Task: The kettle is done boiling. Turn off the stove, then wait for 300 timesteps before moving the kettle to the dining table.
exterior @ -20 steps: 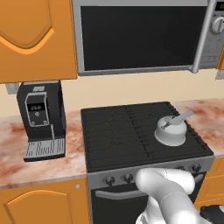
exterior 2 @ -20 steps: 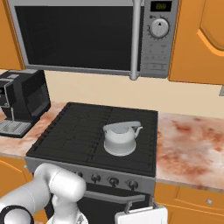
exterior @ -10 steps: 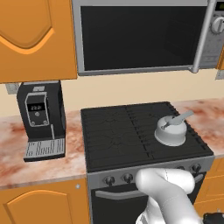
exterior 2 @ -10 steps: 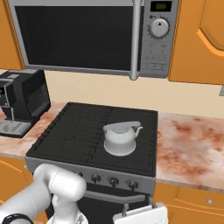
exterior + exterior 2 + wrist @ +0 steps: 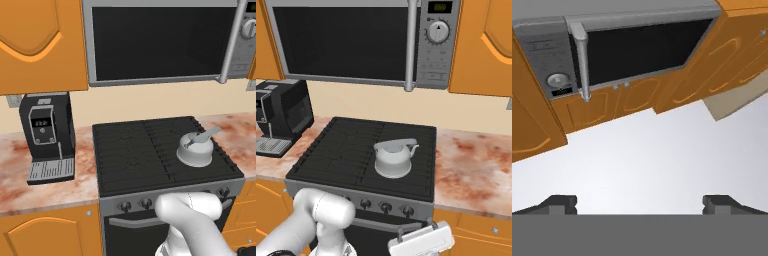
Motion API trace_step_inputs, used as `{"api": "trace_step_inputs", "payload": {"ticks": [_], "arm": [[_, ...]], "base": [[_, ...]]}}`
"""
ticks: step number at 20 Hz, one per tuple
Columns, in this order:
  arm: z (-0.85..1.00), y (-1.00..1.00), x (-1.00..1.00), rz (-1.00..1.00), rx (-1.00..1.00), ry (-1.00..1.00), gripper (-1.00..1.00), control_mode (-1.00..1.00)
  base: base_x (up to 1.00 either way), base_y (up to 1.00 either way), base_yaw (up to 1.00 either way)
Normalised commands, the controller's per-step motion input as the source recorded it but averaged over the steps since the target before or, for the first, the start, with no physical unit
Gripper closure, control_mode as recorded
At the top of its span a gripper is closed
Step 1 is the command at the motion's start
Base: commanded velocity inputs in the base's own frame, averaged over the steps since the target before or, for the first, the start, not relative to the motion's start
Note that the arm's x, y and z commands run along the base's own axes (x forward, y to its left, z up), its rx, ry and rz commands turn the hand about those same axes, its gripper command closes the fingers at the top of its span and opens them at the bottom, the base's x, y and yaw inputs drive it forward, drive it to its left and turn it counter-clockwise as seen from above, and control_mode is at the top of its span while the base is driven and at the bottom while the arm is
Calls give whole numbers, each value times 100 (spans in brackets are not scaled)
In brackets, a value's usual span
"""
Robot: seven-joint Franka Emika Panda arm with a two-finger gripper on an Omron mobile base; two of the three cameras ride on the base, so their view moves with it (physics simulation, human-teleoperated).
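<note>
The silver-grey kettle sits upright on the right front burner of the black stove, its handle slanting up to the right. A row of small round knobs lines the stove's grey front panel. My gripper is open with nothing between its fingertips, and in the hand view it points up at the microwave and the ceiling. The white hand hangs low in front of the oven door, below the knobs and apart from the kettle. The dining table is out of view.
A black coffee machine stands on the marbled counter left of the stove. The microwave hangs above the cooktop between orange wall cabinets. More marbled counter runs to the right.
The arm has shifted only slightly in front of the stove. The kettle has not moved and the fingers stay open.
</note>
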Motion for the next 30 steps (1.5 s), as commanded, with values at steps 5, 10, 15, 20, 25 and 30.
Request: {"api": "trace_step_inputs", "payload": {"ticks": [5,10,15,20,25,30], "arm": [[22,0,0,-10,-12,-9,-100,-100],[19,0,3,-16,-11,-10,-100,-100],[21,2,11,-15,-13,-4,-100,-100],[11,3,26,-16,-11,1,-100,-100],[15,1,28,-16,-9,5,-100,-100],[22,0,28,-14,-11,4,-100,-100]], "base": [[0,0,0],[0,0,0],[0,0,0],[0,0,0],[0,0,0],[0,0,0]]}}
